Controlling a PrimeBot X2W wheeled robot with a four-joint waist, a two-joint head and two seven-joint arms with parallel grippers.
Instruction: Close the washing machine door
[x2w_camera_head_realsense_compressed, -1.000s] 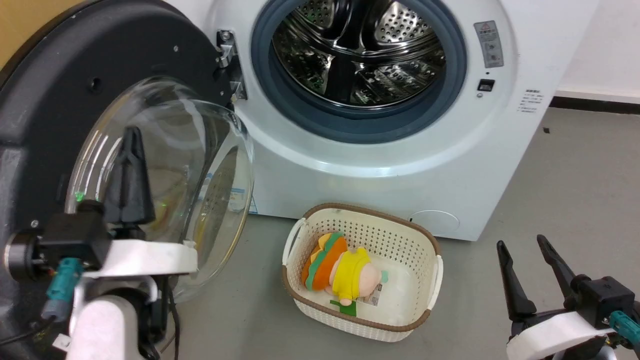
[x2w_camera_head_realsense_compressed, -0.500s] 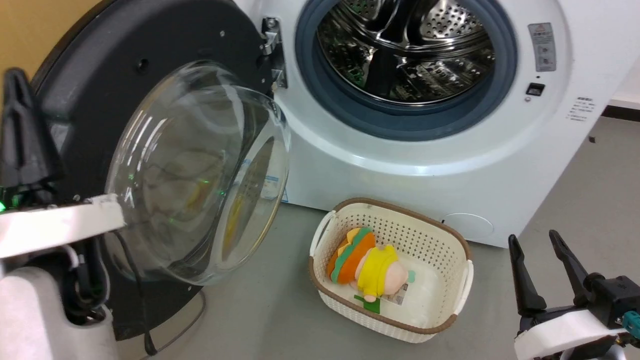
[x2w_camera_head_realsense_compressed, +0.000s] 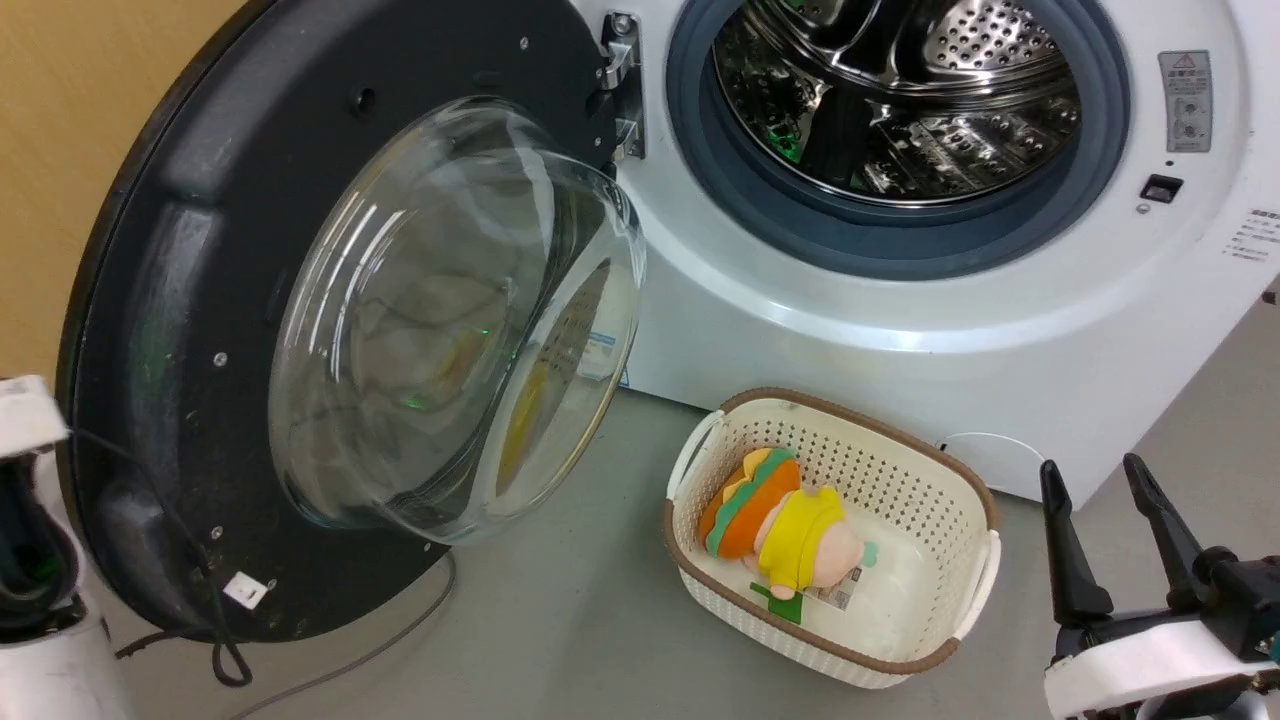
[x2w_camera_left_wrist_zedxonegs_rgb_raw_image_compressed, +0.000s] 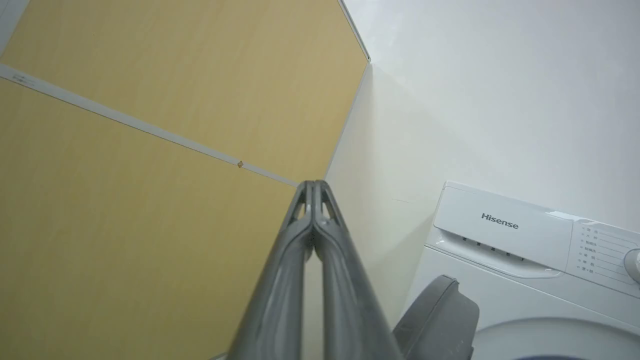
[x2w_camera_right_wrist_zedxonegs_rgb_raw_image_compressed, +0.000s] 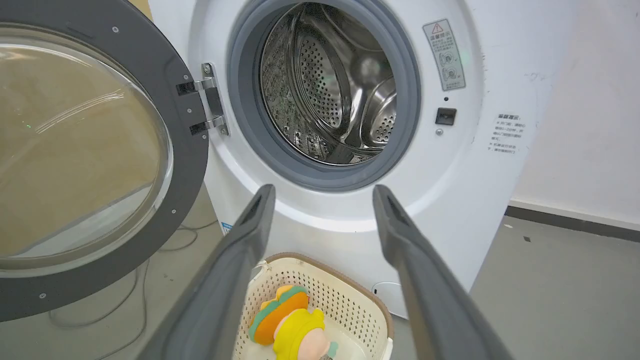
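The washing machine door (x2w_camera_head_realsense_compressed: 330, 330) stands wide open at the left, black with a bulging glass bowl, hinged beside the round opening of the white washing machine (x2w_camera_head_realsense_compressed: 900, 340). In the left wrist view my left gripper (x2w_camera_left_wrist_zedxonegs_rgb_raw_image_compressed: 312, 186) is shut on nothing and points up at the yellow wall, with the door's edge (x2w_camera_left_wrist_zedxonegs_rgb_raw_image_compressed: 435, 315) and the machine's top panel (x2w_camera_left_wrist_zedxonegs_rgb_raw_image_compressed: 500, 235) to its right. My right gripper (x2w_camera_head_realsense_compressed: 1090, 468) is open at the lower right, clear of the machine. Its wrist view looks between its fingers (x2w_camera_right_wrist_zedxonegs_rgb_raw_image_compressed: 240, 260) at the drum, with the door (x2w_camera_right_wrist_zedxonegs_rgb_raw_image_compressed: 80, 150) to the left.
A cream basket (x2w_camera_head_realsense_compressed: 900, 470) holding a plush toy (x2w_camera_head_realsense_compressed: 780, 520) sits on the grey floor before the machine. A cable (x2w_camera_head_realsense_compressed: 350, 655) lies on the floor under the door. A yellow wall (x2w_camera_head_realsense_compressed: 60, 150) stands behind the door. My pale left forearm (x2w_camera_head_realsense_compressed: 30, 600) shows at the lower left edge.
The head camera has turned left, shifting the scene rightward. My left gripper, earlier in front of the door's glass, has moved left past the door's rim and out of the picture. The door stays open.
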